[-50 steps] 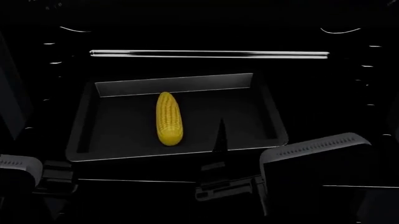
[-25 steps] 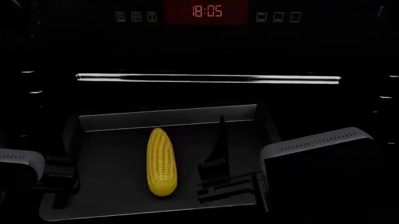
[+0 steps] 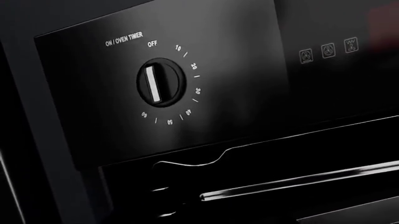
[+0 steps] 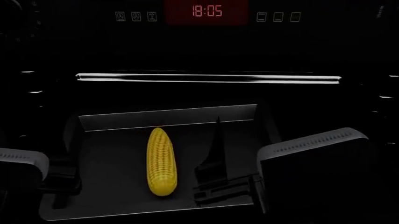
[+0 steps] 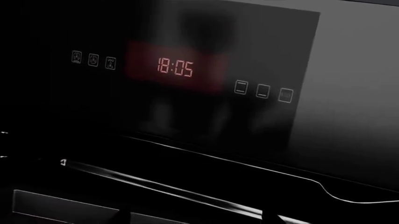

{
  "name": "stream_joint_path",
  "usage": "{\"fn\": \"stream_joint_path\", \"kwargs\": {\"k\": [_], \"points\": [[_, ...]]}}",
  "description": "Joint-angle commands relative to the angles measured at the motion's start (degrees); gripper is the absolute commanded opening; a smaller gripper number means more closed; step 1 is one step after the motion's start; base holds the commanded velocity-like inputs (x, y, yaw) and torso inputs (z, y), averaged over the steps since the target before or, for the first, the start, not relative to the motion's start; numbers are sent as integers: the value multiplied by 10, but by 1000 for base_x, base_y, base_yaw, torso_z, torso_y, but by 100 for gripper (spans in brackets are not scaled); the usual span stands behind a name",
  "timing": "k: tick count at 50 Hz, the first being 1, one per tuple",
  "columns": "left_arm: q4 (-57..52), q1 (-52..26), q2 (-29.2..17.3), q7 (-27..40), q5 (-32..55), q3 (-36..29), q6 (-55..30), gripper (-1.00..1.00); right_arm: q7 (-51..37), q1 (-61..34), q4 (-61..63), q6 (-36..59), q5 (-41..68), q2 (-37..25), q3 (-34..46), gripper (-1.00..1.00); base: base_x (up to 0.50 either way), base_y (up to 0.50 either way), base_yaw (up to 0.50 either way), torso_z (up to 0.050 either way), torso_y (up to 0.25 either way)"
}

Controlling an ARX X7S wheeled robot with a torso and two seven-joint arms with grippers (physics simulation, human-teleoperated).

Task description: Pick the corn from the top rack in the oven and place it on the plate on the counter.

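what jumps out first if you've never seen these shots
The bright yellow corn lies lengthwise on the dark top rack, a vivid colour in the head view. Above it glows the red clock reading 18:05. In the left wrist view, a timer knob points near OFF.

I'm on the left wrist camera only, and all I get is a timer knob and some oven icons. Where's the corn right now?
Observer: The head view shows the corn lying on the top rack, tapered end pointing away from the robot.
Operator: Is the right gripper on it?
Observer: No. The right gripper is beside the corn on its right, with a gap between them. It is too dark to tell whether it is open.
Operator: What's the clock reading?
Observer: The clock display reads 18:05 in red.
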State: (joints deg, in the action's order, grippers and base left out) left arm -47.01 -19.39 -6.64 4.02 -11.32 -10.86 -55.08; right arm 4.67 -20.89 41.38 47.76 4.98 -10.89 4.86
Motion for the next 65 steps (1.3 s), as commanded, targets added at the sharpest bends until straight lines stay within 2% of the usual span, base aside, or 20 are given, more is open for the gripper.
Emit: {"fn": "stream_joint_path", "kwargs": {"k": [1,2,3,4,5,19,43,54,57,63,65], "points": [[0,1,2,-3,-2,2,4,100,1,1,1,-1,-3,2,-2,100,0,0,0,0,0],[0,1,2,-3,-2,2,4,100,1,1,1,-1,-3,2,-2,100,0,0,0,0,0],[0,9,-17,19,71,71,38,100,22,100,90,56,-55,35,-14,100,0,0,0,0,0],[-5,-1,-16,23,32,-1,-1,100,50,14,6,14,-52,35,-15,100,0,0,0,0,0],[-10,-2,-18,24,30,-3,-6,100,52,-15,10,32,-52,32,-10,100,0,0,0,0,0],[-38,-1,-24,32,26,10,-27,100,86,-118,30,211,-15,31,6,100,0,0,0,0,0],[-59,4,-25,41,32,29,-44,100,115,-243,-96,314,32,59,27,100,0,0,0,0,0],[-49,5,-22,42,41,29,-35,100,123,-322,-128,416,52,57,32,100,0,0,0,0,0],[-50,1,-21,41,43,25,-41,100,87,-330,-148,422,111,46,26,100,0,0,0,0,0],[-46,5,-20,39,51,33,-32,100,-177,-376,-219,422,465,-17,4,100,0,0,0,0,0],[-46,4,-19,41,51,31,-33,100,-228,-389,-243,421,528,-27,8,100,0,0,0,0,0]]}}
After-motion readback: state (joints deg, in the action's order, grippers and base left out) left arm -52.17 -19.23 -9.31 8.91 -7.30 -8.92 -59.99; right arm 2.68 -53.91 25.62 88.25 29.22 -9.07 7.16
